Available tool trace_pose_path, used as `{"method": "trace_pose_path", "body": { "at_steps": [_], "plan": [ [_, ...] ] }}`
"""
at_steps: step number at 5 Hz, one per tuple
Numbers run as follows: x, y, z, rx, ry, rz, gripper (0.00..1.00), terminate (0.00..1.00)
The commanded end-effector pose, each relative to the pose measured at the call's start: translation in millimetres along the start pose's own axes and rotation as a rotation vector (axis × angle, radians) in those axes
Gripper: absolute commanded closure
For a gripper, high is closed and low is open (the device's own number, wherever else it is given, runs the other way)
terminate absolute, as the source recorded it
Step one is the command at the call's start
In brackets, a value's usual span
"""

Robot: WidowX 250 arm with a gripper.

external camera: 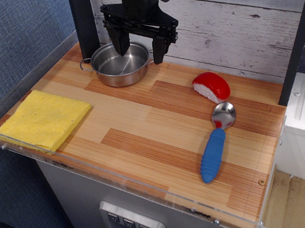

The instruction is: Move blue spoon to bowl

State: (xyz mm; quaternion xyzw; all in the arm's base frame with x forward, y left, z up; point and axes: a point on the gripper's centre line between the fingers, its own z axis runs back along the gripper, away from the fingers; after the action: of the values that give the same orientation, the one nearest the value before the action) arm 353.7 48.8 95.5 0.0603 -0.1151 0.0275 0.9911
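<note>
The blue spoon (216, 143) lies flat on the wooden table at the front right, its ribbed blue handle toward the front edge and its silver head pointing back. The steel bowl (117, 65) with two loop handles stands at the back left and holds nothing. My gripper (139, 47) hangs open and empty above the bowl's right rim, its two black fingers spread wide, the left one over the bowl's inside. It is far from the spoon.
A red and white object (211, 86) sits just behind the spoon's head. A folded yellow cloth (43, 120) lies at the front left. A clear acrylic rim (121, 181) runs along the table's front edge. A wooden plank wall (230, 22) backs the table.
</note>
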Motion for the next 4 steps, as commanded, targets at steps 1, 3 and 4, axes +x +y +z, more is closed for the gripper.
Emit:
{"method": "trace_pose_path", "body": {
  "at_steps": [1, 3, 4],
  "plan": [
    [0, 0, 0, 0.000, 0.000, 0.000, 0.00, 0.00],
    [-17, -34, 10, -0.059, -0.009, 0.063, 0.00, 0.00],
    [-28, -58, 12, -0.102, 0.007, 0.081, 0.00, 0.00]
  ]
}}
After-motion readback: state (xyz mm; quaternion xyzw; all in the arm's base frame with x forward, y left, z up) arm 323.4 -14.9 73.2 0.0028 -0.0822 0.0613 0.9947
